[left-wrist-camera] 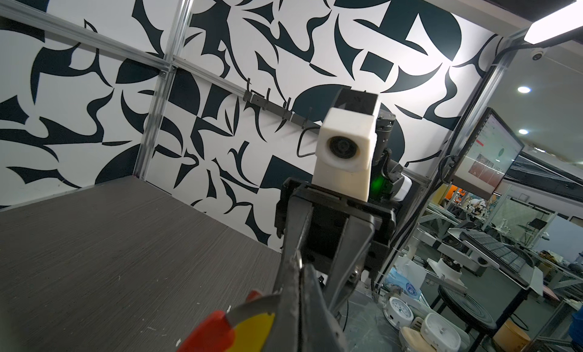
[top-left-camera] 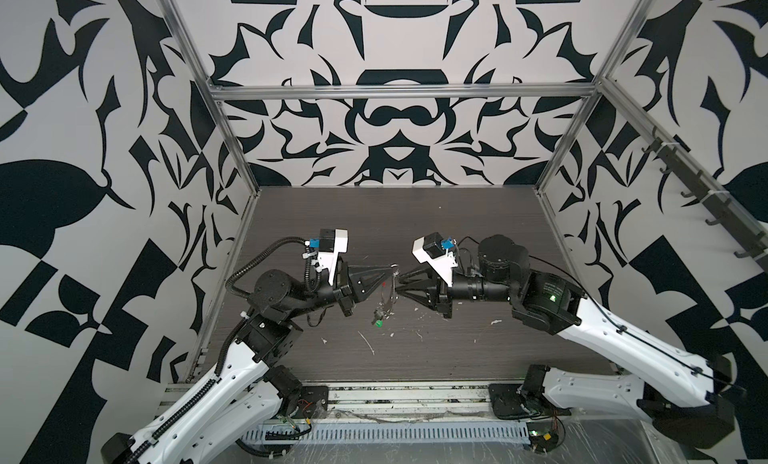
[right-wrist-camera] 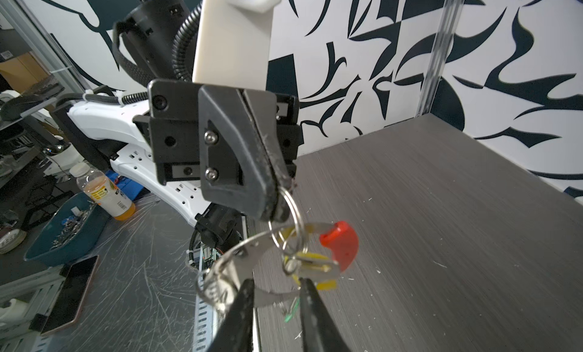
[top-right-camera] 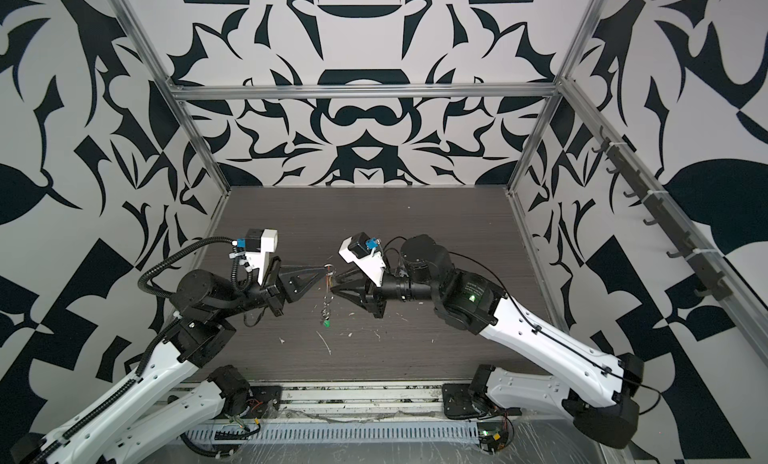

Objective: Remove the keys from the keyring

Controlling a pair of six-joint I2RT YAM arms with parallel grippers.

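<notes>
The whole bunch hangs from one thin hold. The left gripper (right-wrist-camera: pixel 279 205) is closed on a small silver ring (right-wrist-camera: pixel 295 216), and the keyring (right-wrist-camera: pixel 252 249) with its red segment (right-wrist-camera: pixel 340 243) dangles beneath it over the bench (right-wrist-camera: pixel 441 208). I judge that a sideways tug from the right could pull that ring out of the pinch and drop everything. It could also set the bunch swinging, so that a tag is missed.

The right gripper (right-wrist-camera: pixel 276 282) has its fingers apart and holds nothing. Closing here might catch the hoop's flat metal, which crosses between the fingers, rather than a tag.

The yellow tag (right-wrist-camera: pixel 310 259) lies just beyond those fingertips, tangled among the rings. The green tag (top-left-camera: pixel 378 323) hangs lowest, below both grippers and nearer than them. It hangs clear of the bench.
</notes>
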